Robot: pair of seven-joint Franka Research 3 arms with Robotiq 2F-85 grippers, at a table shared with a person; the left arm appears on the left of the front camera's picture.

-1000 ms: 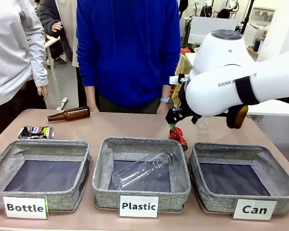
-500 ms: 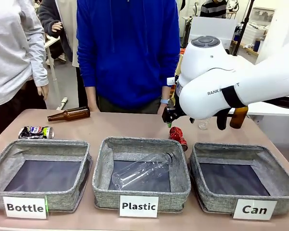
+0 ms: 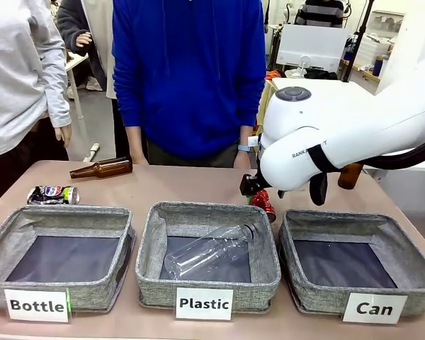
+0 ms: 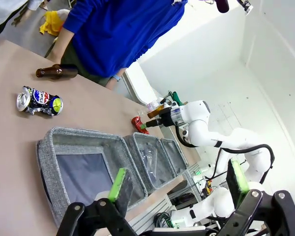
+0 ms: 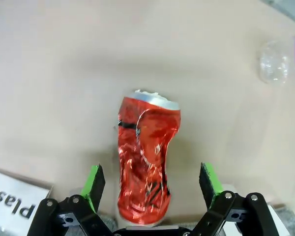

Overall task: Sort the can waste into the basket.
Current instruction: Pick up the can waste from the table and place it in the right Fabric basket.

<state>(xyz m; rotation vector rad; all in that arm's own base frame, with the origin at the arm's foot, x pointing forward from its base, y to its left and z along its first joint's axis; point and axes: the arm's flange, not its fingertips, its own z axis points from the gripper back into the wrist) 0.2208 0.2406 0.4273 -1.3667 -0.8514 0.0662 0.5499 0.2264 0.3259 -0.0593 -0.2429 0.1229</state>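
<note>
Straddled by the spread fingers of the right gripper (image 5: 152,179): crushed red can (image 5: 147,157), with a strip of bare table (image 5: 64,98) between each green pad (image 5: 94,179) and its flank. Crowded on the near side by the rims of the Plastic basket (image 3: 207,210) and Can basket (image 3: 354,218). Free room above the Can basket's dark bottom. Clear bottle (image 3: 209,251) lying across the Plastic basket. Far edge blocked by a person in blue (image 3: 188,71); brown bottle (image 3: 103,168) and crushed blue can (image 3: 52,195) well apart to the left.
</note>
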